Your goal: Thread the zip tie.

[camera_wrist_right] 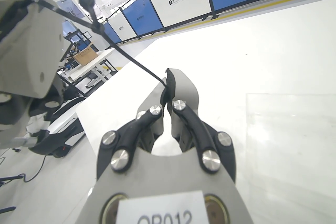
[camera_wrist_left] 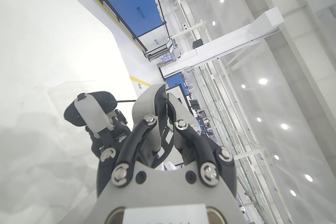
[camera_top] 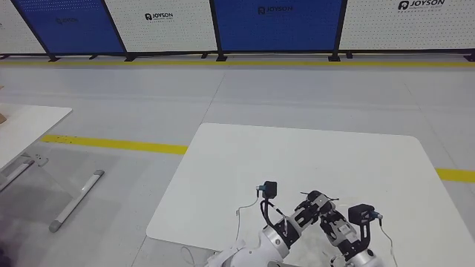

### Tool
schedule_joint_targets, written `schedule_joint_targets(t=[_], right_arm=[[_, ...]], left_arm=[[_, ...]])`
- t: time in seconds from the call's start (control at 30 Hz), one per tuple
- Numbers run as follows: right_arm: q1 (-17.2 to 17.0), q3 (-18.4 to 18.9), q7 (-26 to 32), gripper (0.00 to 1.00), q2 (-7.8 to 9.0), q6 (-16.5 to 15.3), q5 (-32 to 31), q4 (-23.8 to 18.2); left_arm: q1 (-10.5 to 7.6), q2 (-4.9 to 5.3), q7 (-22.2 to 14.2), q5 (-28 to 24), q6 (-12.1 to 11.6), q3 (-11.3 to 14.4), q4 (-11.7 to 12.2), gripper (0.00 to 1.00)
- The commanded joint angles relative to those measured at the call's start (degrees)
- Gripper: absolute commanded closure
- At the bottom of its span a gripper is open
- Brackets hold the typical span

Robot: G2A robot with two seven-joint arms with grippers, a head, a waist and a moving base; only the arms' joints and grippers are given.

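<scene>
zip tie [camera_wrist_right: 126, 55] stretches taut above the table's [camera_wrist_right: 262, 51] near edge, r gripper [camera_wrist_right: 165, 80] clamped on one end & l gripper [camera_wrist_left: 166, 93] pinched on the other, so i'd keep it straight, no twist, & feed slow w/ steady tension.

Panel logos [camera_top: 421, 4] and a wrist label [camera_wrist_right: 160, 209]

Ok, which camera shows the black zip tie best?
The right wrist view: there the black plastic zip tie runs long and clear out from the fingers of the right gripper. The left wrist view shows a thin sliver of it pinched in the left gripper. In the top view only its thin ends show, sticking out beside the grippers.
</scene>
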Motion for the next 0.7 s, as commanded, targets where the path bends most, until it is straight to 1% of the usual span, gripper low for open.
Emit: schedule_joint_targets(t=[0.0, 0.23, 0.47, 0.5, 0.53, 0.67], right_arm=[[0.01, -0.04, 0.02, 1.0, 0.01, 0.03, -0.25, 0.13], [0.22, -0.35, -0.04, 1.0, -0.03, 0.06, -0.62, 0.51], [0.08, -0.41, -0.43, 1.0, -0.03, -0.49, -0.17, 0.52], [-0.06, -0.29, -0.64, 0.72, -0.03, -0.83, 0.31, 0.4], [-0.2, -0.09, -0.9, 0.0, -0.01, -1.13, 0.78, 0.24], [-1.2, 1.22, -3.45, 0.0, 0.04, -2.6, 3.85, -0.6]], left_arm=[[0.18, 0.03, 0.06, 0.16, -0.25, 0.01, -0.3, 1.0], [1.1, 0.29, 0.23, 0.66, -0.97, -0.5, -1.43, 1.0], [1.14, 0.32, 0.44, 0.75, -0.94, -0.49, -1.09, 1.0], [1.09, 0.31, 0.66, 0.84, -0.78, -0.52, -0.9, 1.0], [1.03, 0.29, 1.19, 1.14, -0.54, -0.61, -0.72, 1.0], [0.52, 0.11, 2.63, 1.14, 0.04, -0.62, 0.55, 1.0]])
